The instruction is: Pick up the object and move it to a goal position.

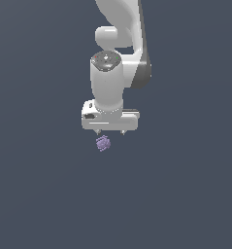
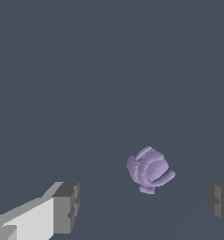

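The flat, dark slate-blue table (image 1: pixel 35 194) fills both views, and none of its edges or corners shows, so places cannot be tied to them; the white, glossy jointed arm (image 1: pixel 118 34) comes down from the top of the exterior view and ends in a white cylinder with a grey cap; below it sits the white, box-shaped tool (image 1: pixel 110 132), its two short fingers pointing down at the table; in the wrist view the grey finger pads (image 2: pixel 66 207) stand wide apart with nothing between them touching either one; the small, lumpy, pale-purple chunk with a bumpy surface (image 1: pixel 103 143) lies on the table just beneath the tool, nearer the finger on the exterior view's left; in the wrist view the chunk (image 2: pixel 150 169) sits clear of both fingers.
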Controlling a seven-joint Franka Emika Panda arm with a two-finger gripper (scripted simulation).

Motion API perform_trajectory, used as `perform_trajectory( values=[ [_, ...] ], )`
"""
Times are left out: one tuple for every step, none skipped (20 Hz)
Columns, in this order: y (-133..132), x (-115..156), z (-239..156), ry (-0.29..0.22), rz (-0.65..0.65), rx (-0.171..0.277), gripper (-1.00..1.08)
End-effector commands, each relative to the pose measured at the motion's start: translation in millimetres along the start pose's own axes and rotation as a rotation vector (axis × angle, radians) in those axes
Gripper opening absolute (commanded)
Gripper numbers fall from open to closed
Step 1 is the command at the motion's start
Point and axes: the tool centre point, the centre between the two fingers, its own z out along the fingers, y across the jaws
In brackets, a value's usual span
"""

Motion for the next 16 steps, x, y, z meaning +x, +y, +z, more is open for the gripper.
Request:
perform_trajectory(
  values=[
    [0, 0, 0, 0.0, 0.0, 0.0, 1.0],
    [0, 0, 0, 0.001, -0.001, 0.0, 1.0],
    [0, 1, -1, 0.002, -0.003, -0.001, 1.0],
    [1, 1, -3, 0.005, -0.008, -0.002, 1.0],
    [1, 2, -5, 0.008, -0.013, -0.004, 1.0],
    [2, 3, -8, 0.012, -0.021, -0.007, 1.0],
    [3, 5, -11, 0.017, -0.029, -0.009, 1.0],
    [4, 6, -13, 0.022, -0.036, -0.012, 1.0],
    [5, 7, -15, 0.025, -0.042, -0.014, 1.0],
    [5, 7, -17, 0.027, -0.045, -0.015, 1.0],
    [5, 8, -18, 0.028, -0.047, -0.016, 1.0],
    [5, 8, -18, 0.028, -0.047, -0.016, 1.0],
    [5, 7, -17, 0.027, -0.046, -0.015, 1.0],
    [5, 7, -17, 0.027, -0.045, -0.015, 1.0],
    [5, 7, -16, 0.027, -0.046, -0.015, 1.0],
    [5, 7, -16, 0.026, -0.048, -0.015, 1.0]
  ],
)
